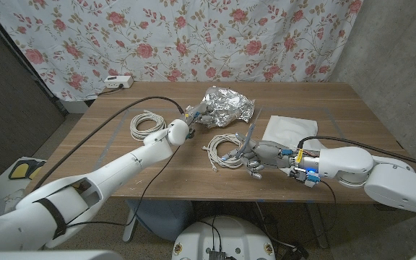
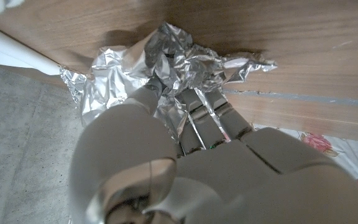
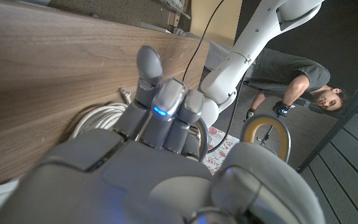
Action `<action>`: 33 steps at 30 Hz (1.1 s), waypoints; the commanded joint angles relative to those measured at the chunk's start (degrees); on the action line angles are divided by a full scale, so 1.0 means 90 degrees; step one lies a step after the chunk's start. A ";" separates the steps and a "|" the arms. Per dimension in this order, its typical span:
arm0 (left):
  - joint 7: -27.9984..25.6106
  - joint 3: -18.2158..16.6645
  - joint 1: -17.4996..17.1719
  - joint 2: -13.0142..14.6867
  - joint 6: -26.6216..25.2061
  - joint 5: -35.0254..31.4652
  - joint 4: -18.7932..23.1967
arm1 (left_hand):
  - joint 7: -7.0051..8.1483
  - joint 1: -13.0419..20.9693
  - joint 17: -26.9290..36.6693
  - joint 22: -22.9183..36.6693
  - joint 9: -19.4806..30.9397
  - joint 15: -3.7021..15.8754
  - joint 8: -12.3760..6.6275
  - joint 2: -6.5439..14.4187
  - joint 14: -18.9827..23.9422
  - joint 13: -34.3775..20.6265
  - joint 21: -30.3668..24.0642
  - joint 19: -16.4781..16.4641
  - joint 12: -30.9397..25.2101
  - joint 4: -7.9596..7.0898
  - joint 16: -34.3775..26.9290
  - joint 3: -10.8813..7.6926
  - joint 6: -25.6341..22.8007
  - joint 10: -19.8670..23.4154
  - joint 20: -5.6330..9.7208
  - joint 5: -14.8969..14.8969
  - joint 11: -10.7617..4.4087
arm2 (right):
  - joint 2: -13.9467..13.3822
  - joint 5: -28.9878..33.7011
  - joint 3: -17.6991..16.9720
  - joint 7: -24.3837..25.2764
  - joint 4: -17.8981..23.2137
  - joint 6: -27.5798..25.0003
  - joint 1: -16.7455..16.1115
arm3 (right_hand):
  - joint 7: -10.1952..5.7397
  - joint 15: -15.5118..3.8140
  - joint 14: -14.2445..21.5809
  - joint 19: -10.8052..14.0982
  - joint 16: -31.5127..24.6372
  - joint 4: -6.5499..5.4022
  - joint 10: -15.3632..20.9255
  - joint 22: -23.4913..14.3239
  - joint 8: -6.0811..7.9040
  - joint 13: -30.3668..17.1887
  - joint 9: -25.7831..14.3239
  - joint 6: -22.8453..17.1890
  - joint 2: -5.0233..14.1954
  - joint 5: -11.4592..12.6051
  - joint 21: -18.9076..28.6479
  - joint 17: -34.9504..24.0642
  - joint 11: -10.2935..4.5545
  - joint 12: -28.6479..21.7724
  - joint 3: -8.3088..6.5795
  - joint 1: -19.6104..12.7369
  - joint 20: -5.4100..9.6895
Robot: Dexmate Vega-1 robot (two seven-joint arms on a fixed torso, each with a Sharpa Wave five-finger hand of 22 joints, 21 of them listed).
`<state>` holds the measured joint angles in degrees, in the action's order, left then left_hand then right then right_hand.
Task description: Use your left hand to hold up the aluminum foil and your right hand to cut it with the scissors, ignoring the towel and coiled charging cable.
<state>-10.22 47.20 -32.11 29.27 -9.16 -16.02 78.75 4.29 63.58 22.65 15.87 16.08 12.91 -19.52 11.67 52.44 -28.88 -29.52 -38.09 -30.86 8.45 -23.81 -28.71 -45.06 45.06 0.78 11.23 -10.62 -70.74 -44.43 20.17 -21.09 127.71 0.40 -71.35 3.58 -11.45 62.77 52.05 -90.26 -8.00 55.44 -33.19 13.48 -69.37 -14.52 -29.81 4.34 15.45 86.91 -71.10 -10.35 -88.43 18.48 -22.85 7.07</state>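
Foil (image 1: 227, 105) was gripped by the left hand (image 1: 193, 115) on the table (image 1: 338, 101); right hand (image 1: 262, 155) grasped scissors (image 1: 250, 133) beside a cable (image 1: 222, 150).

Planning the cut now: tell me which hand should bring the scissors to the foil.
Right. The right hand already holds the scissors, blades angled toward the crumpled silver aluminium foil. The left hand grips the foil's edge, so it is occupied.
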 commanded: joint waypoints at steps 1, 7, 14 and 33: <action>-0.1417 -0.0300 -0.0447 0.0133 0.1015 -0.0155 0.0015 | -0.0028 0.0109 0.0080 0.0146 0.0066 0.0035 -0.0070 0.0005 0.0098 -0.0106 -0.0087 0.0080 -0.0073 -0.0028 -0.0054 -0.0075 -0.0083 0.0027 -0.0032 0.0007 0.0052 | 0.0117 -0.0008 0.0051 -0.0064 -0.0057 -0.0037 0.0113 | 0.0570 -0.0065 0.0065 -0.0004 0.0015 0.0008 0.0032 -0.0019 -0.0023 -0.0050 -0.0024 -0.0637 0.0063 -0.0014 0.0048 -0.0016 -0.0027 -0.0002 0.0012 -0.0022 0.0140; -0.2330 -0.0332 -0.0590 0.0274 0.1489 -0.0801 0.0038 | 0.0006 0.0143 0.0147 0.0187 0.0115 0.0036 -0.0132 -0.0012 0.0084 -0.0199 -0.0152 0.0119 -0.0131 -0.0055 -0.0050 -0.0100 -0.0159 0.0042 -0.0028 -0.0014 0.0009 | 0.0263 0.0051 0.0170 -0.0180 -0.0132 -0.0104 0.0300 | 0.0571 -0.0066 0.0069 0.0003 0.0014 0.0010 0.0005 0.0011 -0.0031 -0.0055 -0.0026 -0.0635 0.0068 -0.0023 0.0042 -0.0016 -0.0028 0.0003 0.0013 -0.0025 0.0137; -0.2990 -0.0347 -0.0670 0.0431 0.1722 -0.1469 0.0054 | 0.0077 0.0174 0.0219 0.0232 0.0165 0.0050 -0.0198 -0.0037 0.0096 -0.0297 -0.0229 0.0155 -0.0184 -0.0070 -0.0052 -0.0114 -0.0226 0.0046 0.0001 -0.0044 -0.0032 | 0.0359 0.0095 0.0269 -0.0275 -0.0182 -0.0165 0.0436 | 0.0584 -0.0065 0.0072 0.0002 0.0014 0.0011 0.0008 -0.0013 -0.0039 -0.0049 -0.0029 -0.0632 0.0066 -0.0034 0.0066 -0.0016 -0.0038 0.0003 0.0017 -0.0024 0.0142; -0.4249 0.0038 -0.0522 0.0529 0.1766 -0.3028 -0.0270 | 0.0204 0.0205 0.0312 0.0322 0.0184 0.0062 -0.0252 -0.0062 0.0069 -0.0488 -0.0397 0.0252 -0.0227 -0.0117 0.0022 -0.0157 -0.0253 -0.0049 0.0054 -0.0111 -0.0062 | 0.0312 0.0055 0.0406 -0.0489 -0.0133 -0.0453 0.0630 | 0.0600 -0.0066 0.0097 0.0033 0.0012 0.0015 0.0031 -0.0040 -0.0050 -0.0093 -0.0036 -0.0628 0.0049 -0.0048 0.0096 -0.0016 -0.0024 -0.0041 0.0026 -0.0029 0.0177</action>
<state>-40.72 46.02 -37.55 33.73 5.65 -35.22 78.07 5.84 64.63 25.12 18.50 17.54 13.38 -21.23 11.21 53.12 -32.93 -32.64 -36.11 -32.50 7.57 -23.72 -29.58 -47.20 44.91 1.34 10.36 -10.97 -67.73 -43.71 22.93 -24.38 126.33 -2.29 -66.84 3.59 -11.55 63.28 52.05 -90.26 -8.00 55.43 -33.05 13.03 -69.92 -14.51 -29.82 4.34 15.01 87.37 -71.11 -10.33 -88.43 18.48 -22.85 7.07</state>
